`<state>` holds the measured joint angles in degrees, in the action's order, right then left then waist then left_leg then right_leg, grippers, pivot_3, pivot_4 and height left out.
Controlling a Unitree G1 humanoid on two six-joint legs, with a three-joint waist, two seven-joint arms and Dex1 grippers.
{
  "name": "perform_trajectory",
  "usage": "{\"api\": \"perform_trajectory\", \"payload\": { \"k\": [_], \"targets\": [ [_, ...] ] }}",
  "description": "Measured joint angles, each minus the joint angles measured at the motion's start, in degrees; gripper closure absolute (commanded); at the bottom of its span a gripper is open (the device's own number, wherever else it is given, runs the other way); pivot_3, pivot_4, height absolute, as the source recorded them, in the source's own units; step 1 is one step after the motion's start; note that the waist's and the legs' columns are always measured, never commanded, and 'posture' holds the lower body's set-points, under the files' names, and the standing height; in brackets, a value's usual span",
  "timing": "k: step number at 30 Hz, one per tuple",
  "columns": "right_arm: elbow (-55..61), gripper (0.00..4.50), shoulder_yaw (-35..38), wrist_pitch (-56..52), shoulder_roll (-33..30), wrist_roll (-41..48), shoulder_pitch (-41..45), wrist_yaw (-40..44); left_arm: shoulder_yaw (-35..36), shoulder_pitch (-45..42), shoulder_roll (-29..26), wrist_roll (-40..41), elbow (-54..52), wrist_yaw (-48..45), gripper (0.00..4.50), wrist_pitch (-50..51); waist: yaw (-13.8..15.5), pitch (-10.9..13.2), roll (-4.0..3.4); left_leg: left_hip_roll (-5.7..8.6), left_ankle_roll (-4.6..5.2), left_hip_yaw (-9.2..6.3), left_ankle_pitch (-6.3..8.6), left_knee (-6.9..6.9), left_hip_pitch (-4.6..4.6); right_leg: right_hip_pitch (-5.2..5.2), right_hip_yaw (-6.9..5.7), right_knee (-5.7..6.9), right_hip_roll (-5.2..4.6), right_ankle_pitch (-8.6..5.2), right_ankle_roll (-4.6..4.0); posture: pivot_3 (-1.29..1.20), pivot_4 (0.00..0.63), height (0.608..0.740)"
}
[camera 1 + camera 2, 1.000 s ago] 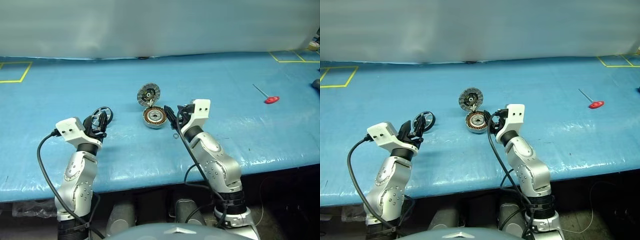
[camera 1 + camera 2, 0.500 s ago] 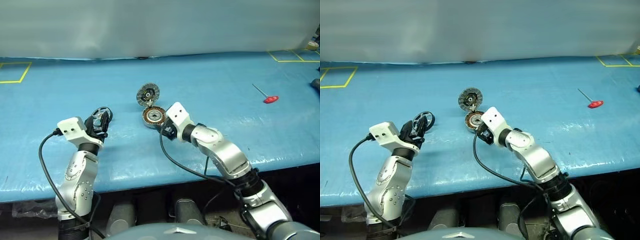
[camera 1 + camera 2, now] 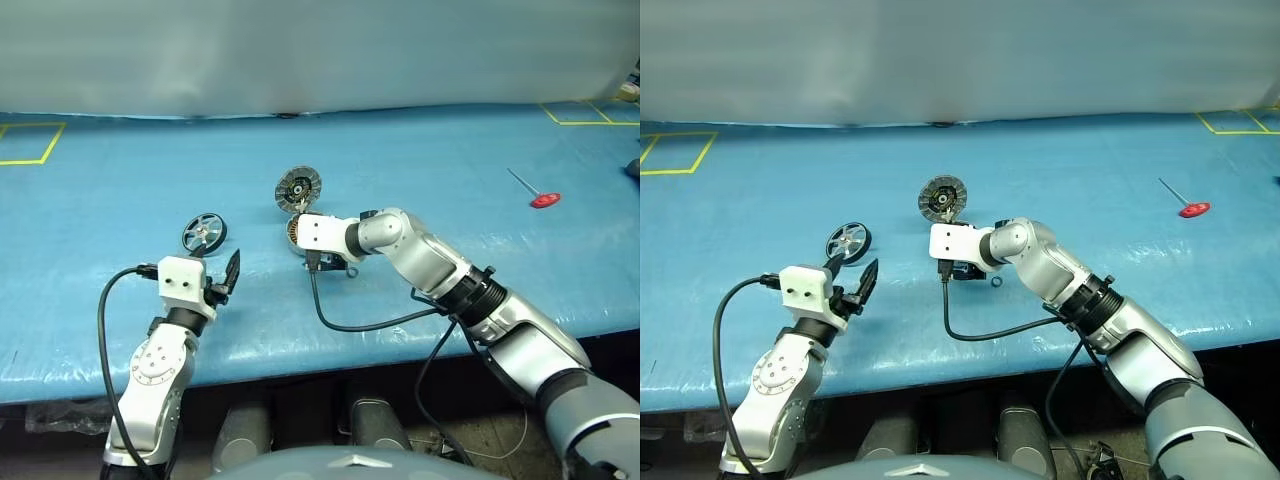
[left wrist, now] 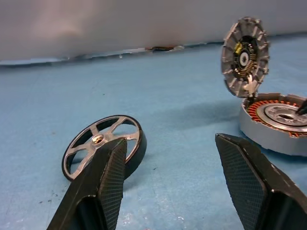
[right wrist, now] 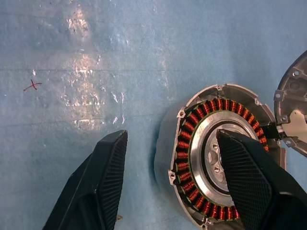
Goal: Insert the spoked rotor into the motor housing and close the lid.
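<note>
Both jaws apart, empty. Rotor pickup pending: close your left gripper (image 4: 168, 187) on spoked rotor (image 4: 103, 146), carry to motor housing (image 5: 220, 155).

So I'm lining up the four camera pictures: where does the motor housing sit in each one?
Left eye view: motor housing mid-table, mostly behind the right gripper.
Right eye view: hidden behind that gripper.
Left wrist view: at the right edge, on the blue table.
Right wrist view: lower right, one finger over its centre.
Shared landmark: the upright lid hinged to its rim.
</note>
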<state>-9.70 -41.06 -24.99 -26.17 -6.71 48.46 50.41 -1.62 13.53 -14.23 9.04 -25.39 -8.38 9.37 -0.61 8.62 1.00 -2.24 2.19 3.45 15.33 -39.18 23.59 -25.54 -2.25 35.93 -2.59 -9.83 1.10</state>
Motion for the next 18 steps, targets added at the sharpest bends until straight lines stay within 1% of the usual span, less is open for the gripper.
{"api": "perform_trajectory", "payload": {
  "k": [5, 10, 16, 18],
  "targets": [
    [-1.59, 1.37, 0.06, 2.02, 1.73, -1.90, 0.23, 2.95, -1.34, 1.96, -0.69, -1.19, -0.13, -3.82, 1.31, -3.73, -0.01, 0.03, -0.06, -0.04, 0.00, 0.01, 0.00, 0.01, 0.00, -0.02, -0.04, 0.01, 0.01, 0.02, -0.09, 0.00, 0.150, 0.740],
    [-1.58, 1.37, 0.55, 2.26, 1.86, -2.85, 0.07, 4.27, -1.52, 2.94, -1.18, -1.33, -0.15, -6.07, 1.31, -3.75, -0.03, 0.04, -0.07, -0.08, 0.00, 0.03, 0.00, 0.00, -0.01, -0.02, -0.07, 0.01, 0.01, -0.08, 0.09, 0.00, 0.150, 0.740],
    [-1.58, 1.37, 1.35, 2.16, 2.37, -3.96, -0.74, 4.60, -1.82, 2.98, -1.15, -1.68, -0.15, -7.16, 1.31, -3.72, -0.03, 0.04, -0.08, -0.09, 0.00, 0.05, 0.00, 0.00, -0.01, -0.02, -0.08, 0.02, 0.01, -0.05, 0.03, 0.00, 0.150, 0.740],
    [-1.58, 1.75, 1.75, 1.97, 2.47, -4.14, -1.13, 4.56, -1.90, 2.95, -1.10, -1.71, -0.15, -7.32, 1.29, -3.72, -0.03, 0.04, -0.08, -0.09, 0.00, 0.05, 0.00, 0.00, -0.01, -0.02, -0.08, 0.02, 0.01, -0.05, 0.04, 0.00, 0.150, 0.740]
  ]
}}
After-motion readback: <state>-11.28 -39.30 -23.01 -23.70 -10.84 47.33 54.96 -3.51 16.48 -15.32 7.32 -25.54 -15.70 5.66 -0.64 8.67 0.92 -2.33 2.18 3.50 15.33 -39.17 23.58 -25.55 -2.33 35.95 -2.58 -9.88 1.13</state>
